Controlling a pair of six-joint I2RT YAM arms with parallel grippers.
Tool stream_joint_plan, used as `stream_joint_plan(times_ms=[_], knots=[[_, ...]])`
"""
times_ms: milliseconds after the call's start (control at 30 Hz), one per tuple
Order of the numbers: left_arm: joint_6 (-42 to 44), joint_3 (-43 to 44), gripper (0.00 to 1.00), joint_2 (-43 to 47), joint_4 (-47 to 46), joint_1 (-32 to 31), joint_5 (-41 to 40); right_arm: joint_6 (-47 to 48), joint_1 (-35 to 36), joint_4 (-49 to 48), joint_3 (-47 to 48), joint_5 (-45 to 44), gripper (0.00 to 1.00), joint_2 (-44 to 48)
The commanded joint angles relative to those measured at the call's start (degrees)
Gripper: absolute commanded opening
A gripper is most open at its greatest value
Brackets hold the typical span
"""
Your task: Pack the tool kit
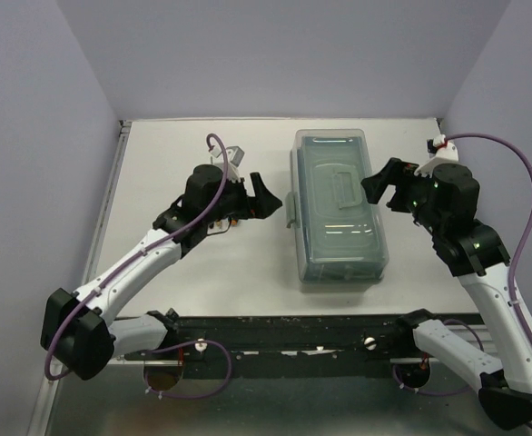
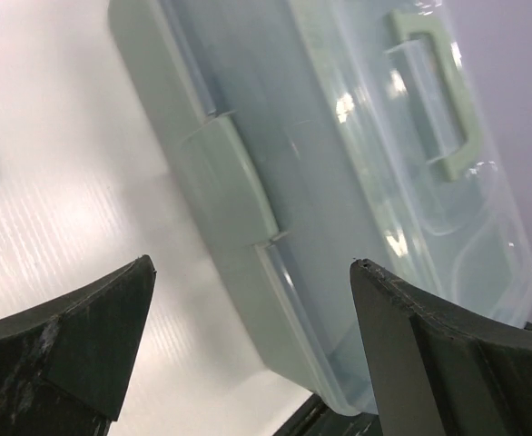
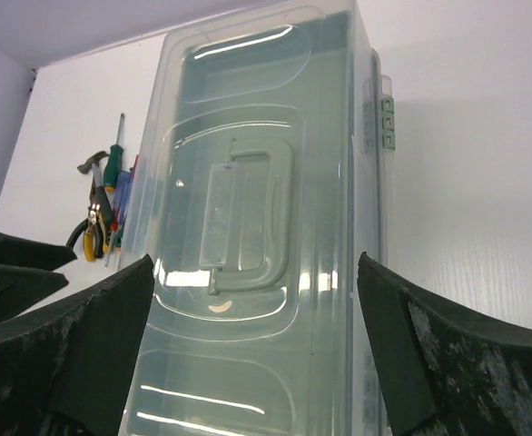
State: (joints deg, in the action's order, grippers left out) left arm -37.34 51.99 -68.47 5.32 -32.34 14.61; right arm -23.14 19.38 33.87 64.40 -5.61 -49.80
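toolbox (image 1: 339,213) sits shut at centre frame; tools (image 3: 107,204) lie mid-left in the right wrist view. left gripper (image 1: 264,198) and right gripper (image 1: 381,184) flank it, wide and empty. i'd hook the latch (image 2: 225,186) squarely and brace the far side.

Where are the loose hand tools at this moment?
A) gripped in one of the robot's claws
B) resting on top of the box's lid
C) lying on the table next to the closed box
C: the right wrist view shows the tools lying on the table beside the closed toolbox, while the left gripper and right gripper are open and empty.
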Motion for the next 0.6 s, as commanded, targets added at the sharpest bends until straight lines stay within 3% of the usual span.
stream_joint_plan(times_ms=[0,100,400,567], knots=[[-4.66,-2.15,0.99,-4.47,-8.29,0.26,7.18,-0.15,-0.22,1.20,-2.17,-0.11,1.00,0.32],[-7.04,-1.98,0.99,-7.99,-11.29,0.69,8.24,-0.86,-0.22,0.68,-3.31,0.77,1.00,0.84],[-9.42,0.22,0.86,-17.92,-18.15,1.22,12.37,-1.04,-0.22,-0.03,-4.99,1.65,1.00,1.90],[-11.69,-1.97,0.89,-20.48,-23.77,1.22,14.56,-0.95,-0.22,-0.03,-5.08,1.39,1.00,2.34]])
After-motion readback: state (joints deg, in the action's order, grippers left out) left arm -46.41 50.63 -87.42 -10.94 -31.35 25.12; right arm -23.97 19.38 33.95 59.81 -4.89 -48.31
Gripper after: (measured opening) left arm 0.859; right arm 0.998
